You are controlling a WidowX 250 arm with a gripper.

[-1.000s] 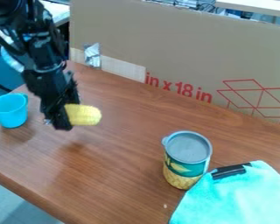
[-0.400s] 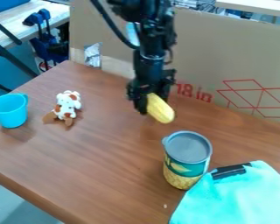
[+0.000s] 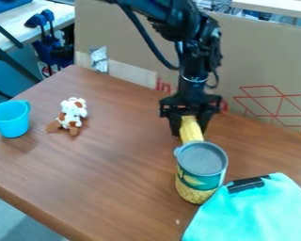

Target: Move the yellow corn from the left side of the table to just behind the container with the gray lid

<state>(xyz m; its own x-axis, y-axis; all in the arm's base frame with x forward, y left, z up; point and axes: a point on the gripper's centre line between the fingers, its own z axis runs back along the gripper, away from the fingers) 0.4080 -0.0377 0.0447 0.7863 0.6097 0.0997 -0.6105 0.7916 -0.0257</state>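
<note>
The black gripper (image 3: pixel 191 128) hangs right of the table's centre, shut on a yellow corn cob (image 3: pixel 190 128) between its two fingers. The cob points down toward the viewer, and its lower end is at the back rim of a can (image 3: pixel 201 172) with a grey lid and a green and yellow label. Whether cob and can touch, I cannot tell. Right of the can lies a turquoise cloth (image 3: pixel 258 210) with a black clip (image 3: pixel 248 184) on its corner.
A blue cup (image 3: pixel 11 119) stands at the table's left edge, with a small white and brown plush toy (image 3: pixel 71 114) right of it. Behind the wooden table (image 3: pixel 109 169) rises a cardboard panel (image 3: pixel 197 56).
The gripper has moved right with the corn cob, from near the blue cup to just behind the can, turning so the cob points toward the viewer. The plush toy has come into sight.
</note>
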